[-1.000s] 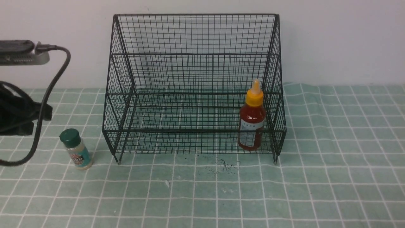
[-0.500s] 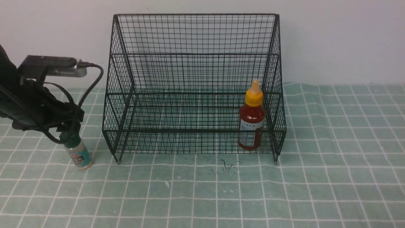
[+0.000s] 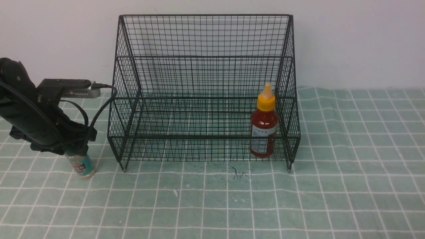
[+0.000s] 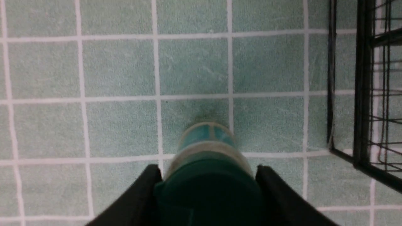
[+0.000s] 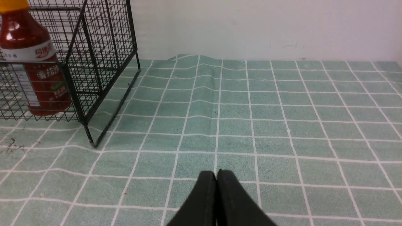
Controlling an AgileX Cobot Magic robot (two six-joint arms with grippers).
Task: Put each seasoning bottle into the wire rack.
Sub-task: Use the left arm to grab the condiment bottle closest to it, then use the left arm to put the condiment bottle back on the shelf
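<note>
Left gripper (image 4: 209, 176) has two black fingers, and they are clamped on the dark green cap (image 4: 209, 191) of one small jar (image 3: 82, 166). One finger is on each side of the cap. Right gripper (image 5: 215, 175) has two fingers too, and they are together, with nothing between them.

There are two bottles. One is the small jar, with one green cap and a blue-green label. It is outside the rack, near the rack's left side, down at the green cloth (image 3: 212, 212). The other is one tall red bottle (image 3: 264, 121) with one yellow and orange top and a white label. It is inside the rack, close to the right side, and its top leans a little to the right. So one bottle is in and one is out.

There is one big black wire rack (image 3: 199, 136), and it has two sloping sides and one tall back. Two of its little feet show at the front, one at each end. The cloth has lots of white lines, and one patch of dark marks (image 3: 237, 173) in front of the rack. Behind it all is one pale wall (image 3: 358, 43).
</note>
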